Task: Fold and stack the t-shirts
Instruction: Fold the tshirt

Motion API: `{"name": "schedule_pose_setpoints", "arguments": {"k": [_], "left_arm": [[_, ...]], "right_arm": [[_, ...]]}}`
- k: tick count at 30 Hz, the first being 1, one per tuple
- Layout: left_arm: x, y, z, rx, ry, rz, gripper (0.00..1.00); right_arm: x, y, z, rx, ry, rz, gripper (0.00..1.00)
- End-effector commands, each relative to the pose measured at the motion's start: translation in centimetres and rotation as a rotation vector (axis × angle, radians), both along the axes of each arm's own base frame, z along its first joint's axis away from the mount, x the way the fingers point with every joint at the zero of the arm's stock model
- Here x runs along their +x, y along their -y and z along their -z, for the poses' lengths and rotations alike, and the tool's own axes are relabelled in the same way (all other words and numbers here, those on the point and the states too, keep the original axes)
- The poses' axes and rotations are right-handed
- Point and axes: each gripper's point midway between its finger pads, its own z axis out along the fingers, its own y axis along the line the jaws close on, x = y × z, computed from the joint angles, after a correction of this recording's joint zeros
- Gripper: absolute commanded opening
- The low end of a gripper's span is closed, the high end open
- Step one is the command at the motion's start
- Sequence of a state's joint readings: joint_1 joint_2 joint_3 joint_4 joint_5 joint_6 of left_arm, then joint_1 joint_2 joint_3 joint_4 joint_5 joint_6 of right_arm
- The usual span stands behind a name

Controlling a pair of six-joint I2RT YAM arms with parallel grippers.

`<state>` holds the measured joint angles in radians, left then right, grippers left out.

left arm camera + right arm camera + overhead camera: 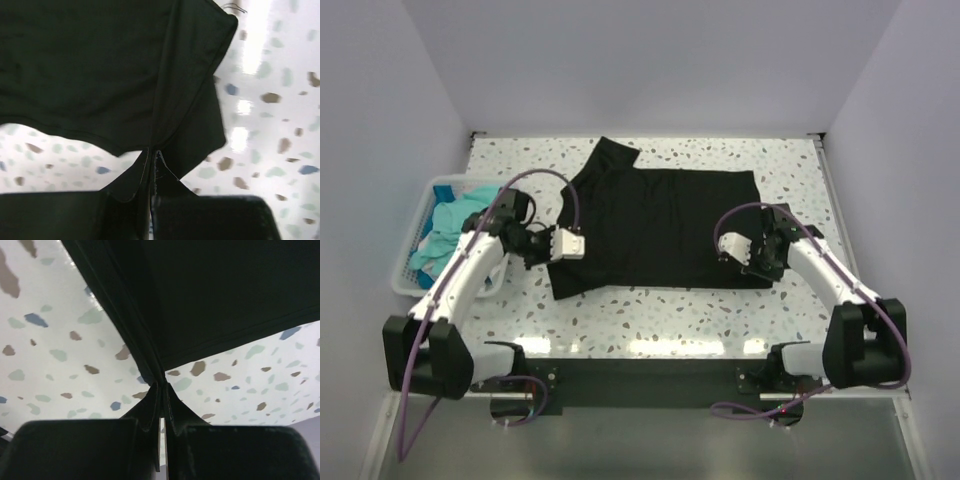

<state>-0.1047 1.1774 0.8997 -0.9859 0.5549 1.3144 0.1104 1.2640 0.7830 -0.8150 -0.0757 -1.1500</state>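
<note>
the left gripper pinches the near left hem of the plain black cloth t-shirt, jaws pressed together on a fold. the right gripper pinches its near right corner the same way. the shirt lies spread on the white speckled table. teal-turquoise cloth t-shirts sit in the white slatted plastic basket to the left.

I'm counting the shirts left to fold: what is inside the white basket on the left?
Bunched teal cloth lies in the white basket. The left arm covers part of it, and the pile hides whatever lies underneath, so no count is possible.
</note>
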Motion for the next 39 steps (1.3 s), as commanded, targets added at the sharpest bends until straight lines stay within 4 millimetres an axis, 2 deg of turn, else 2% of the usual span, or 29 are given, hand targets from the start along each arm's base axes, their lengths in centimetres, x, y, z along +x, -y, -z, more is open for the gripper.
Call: {"name": "schedule_pose_setpoints", "arguments": {"k": [1,2,3,5,6,7,8,9,11,12,14,15,19,23,30,34,39], "left_arm": [[4.7,1.4,-2.0,0.012,0.048,-0.019,0.0],[6.3,1.8,-2.3,0.029,0.054,-0.021,0.0],[7.4,2.2,-2.3,0.064,0.082,-0.016,0.0],[10.1,2.6,-2.4,0.102,0.102,-0.025,0.0],[11.1,2.9,-2.6,0.111,0.114,-0.019,0.01],[12.0,3.0,-2.7,0.119,0.114,-0.016,0.01],[13.0,3.1,-1.5,0.137,0.083,-0.011,0.01],[14.8,3.3,-3.0,0.141,0.123,-0.015,0.02],[16.7,3.4,-2.4,0.167,0.126,0.003,0.03],[18.0,3.7,-3.4,0.164,0.159,0.007,0.03],[19.8,4.0,-3.6,0.175,0.184,0.023,0.04],[20.4,4.1,-3.4,0.179,0.188,0.029,0.04],[21.9,4.1,-2.4,0.204,0.181,0.042,0.04],[22.9,4.5,-1.4,0.199,0.189,0.05,0.05],[23.2,4.6,0.0,0.206,0.158,0.05,0.06],[23.2,4.5,0.2,0.214,0.156,0.048,0.05],[23.4,4.3,0.8,0.225,0.144,0.038,0.06]], "right_arm": [[2.4,-0.7,-1.1,0.031,0.001,0.031,0.0],[3.4,-0.8,-1.8,0.035,0.019,0.035,0.0],[3.7,-0.9,-1.1,0.034,-0.014,0.042,0.0],[5.1,-1.0,-1.7,0.036,-0.002,0.045,0.0],[5.3,-1.0,-1.1,0.03,-0.025,0.045,0.0],[6.1,-1.0,-1.4,0.027,-0.012,0.046,0.0],[6.4,-1.0,-1.3,0.026,-0.015,0.048,0.0],[6.7,-1.0,-1.2,0.023,-0.021,0.048,0.0],[7.6,-1.0,-0.9,0.018,-0.031,0.052,0.0],[7.9,-1.0,-0.8,0.017,-0.031,0.054,0.0],[8.8,-1.1,-0.2,0.016,-0.045,0.06,0.0],[9.1,-1.1,-0.6,0.016,-0.033,0.062,0.0],[10.9,-1.3,-0.6,0.021,-0.028,0.074,0.0],[11.6,-1.3,0.4,0.016,-0.053,0.081,0.0],[12.8,-0.9,1.1,0.005,-0.056,0.091,0.0],[14.0,-0.7,0.6,0.015,-0.042,0.106,0.0],[14.2,-0.4,1.0,0.006,-0.058,0.095,0.0]]}}
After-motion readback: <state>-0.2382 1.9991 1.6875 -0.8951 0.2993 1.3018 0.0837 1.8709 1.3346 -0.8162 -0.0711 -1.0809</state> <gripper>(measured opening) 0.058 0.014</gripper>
